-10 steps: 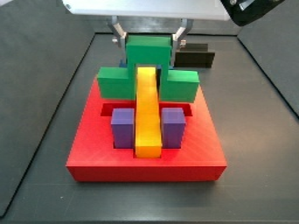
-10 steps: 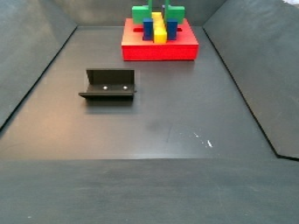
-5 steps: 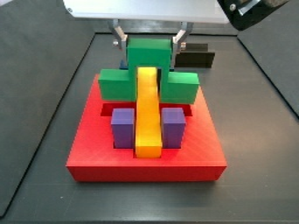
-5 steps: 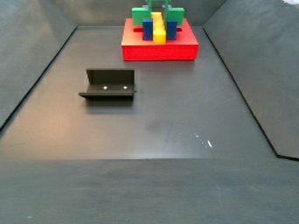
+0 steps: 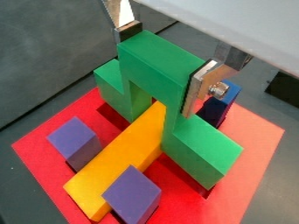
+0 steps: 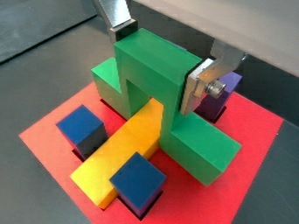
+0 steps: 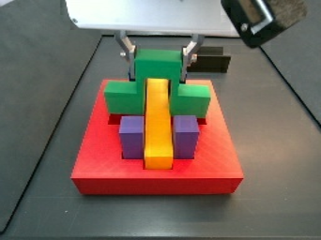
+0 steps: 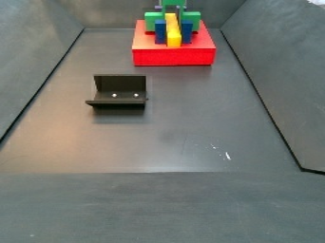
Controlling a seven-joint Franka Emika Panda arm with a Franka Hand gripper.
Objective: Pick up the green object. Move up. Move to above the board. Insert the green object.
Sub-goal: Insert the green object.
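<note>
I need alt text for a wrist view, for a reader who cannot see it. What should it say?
In a wrist view, the claw grips the raised middle of the green object, whose legs straddle the yellow bar on the red board. Purple blocks stand on both sides of the bar, and a blue block is partly hidden behind one finger.

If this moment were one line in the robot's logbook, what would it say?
phase: insert | gripper: jaws shut on green object | green object: straddling yellow bar, legs just above board | fixture: apart, unused
</note>
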